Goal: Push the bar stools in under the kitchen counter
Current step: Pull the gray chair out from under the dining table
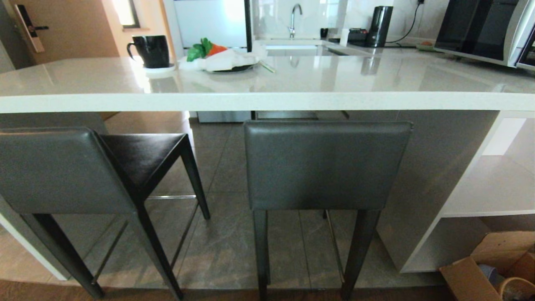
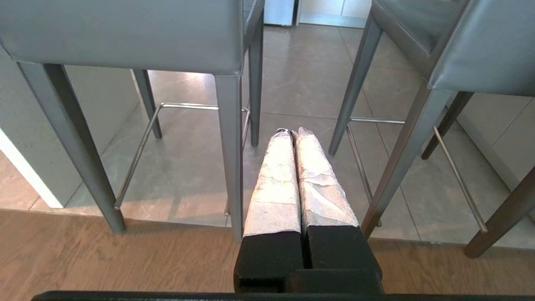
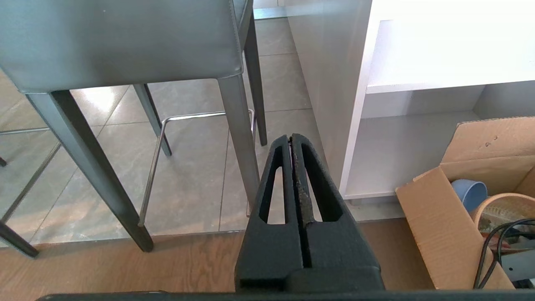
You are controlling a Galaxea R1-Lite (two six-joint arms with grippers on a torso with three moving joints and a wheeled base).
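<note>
A kitchen with grey floor tiles fills the head view, and the long white surface (image 1: 267,100) runs across the upper half of the frame, carrying a black mug (image 1: 151,51) and a plate (image 1: 228,62) at upper left.

Two stools stand in front of it, and neither looks pushed in yet. The left stool (image 1: 62,169), at lower left of the frame, is turned at an angle, its seat corner pointing toward the middle. It will likely need squaring up as well as pushing. The right stool (image 1: 326,165), at centre, faces the surface squarely, but its backrest stands clear on the near side of the surface edge, with the back legs at the line where tile meets wood floor.

Neither arm shows in the head view. In the left wrist view the left gripper (image 2: 294,133) has its jaws together, holding nothing, aimed at the gap between the stools. In the right wrist view the right gripper (image 3: 291,140) also has its jaws pressed together and empty, near the right stool's back leg and beside a cardboard box (image 3: 455,209).

As I judge it, the whole task remains: no stool is touched.
</note>
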